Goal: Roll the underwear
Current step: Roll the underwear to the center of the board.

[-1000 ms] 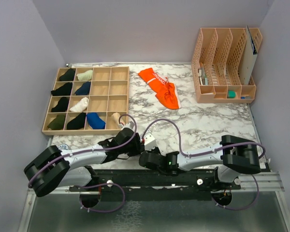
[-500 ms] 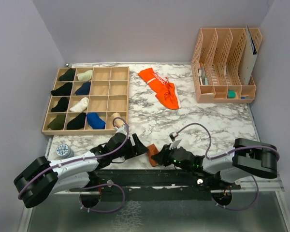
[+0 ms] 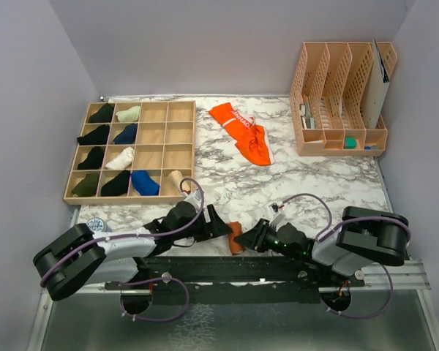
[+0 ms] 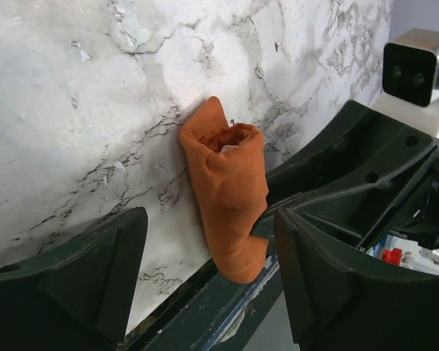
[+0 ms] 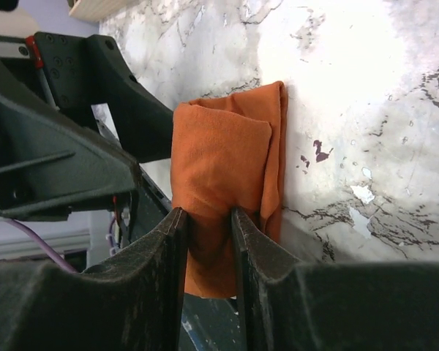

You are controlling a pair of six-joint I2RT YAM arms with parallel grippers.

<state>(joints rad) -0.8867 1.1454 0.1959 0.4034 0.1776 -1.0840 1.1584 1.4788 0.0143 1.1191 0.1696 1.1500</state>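
The right tool (image 5: 207, 230) is pinching the rolled rust-brown brief (image 4: 230, 183) at the surface (image 4: 73, 88) edge. The left tool (image 4: 205, 234), standing open around it, should be closing gently so that the roll does not loosen.

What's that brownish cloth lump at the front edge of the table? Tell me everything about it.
The rust-brown underwear is soft cloth, loosely rolled into a tube with one open end. It lies on the marble table at the near edge, its lower end just short of it. The fingers of the right gripper pinch the roll near its middle; the left gripper is open, a finger on either side.
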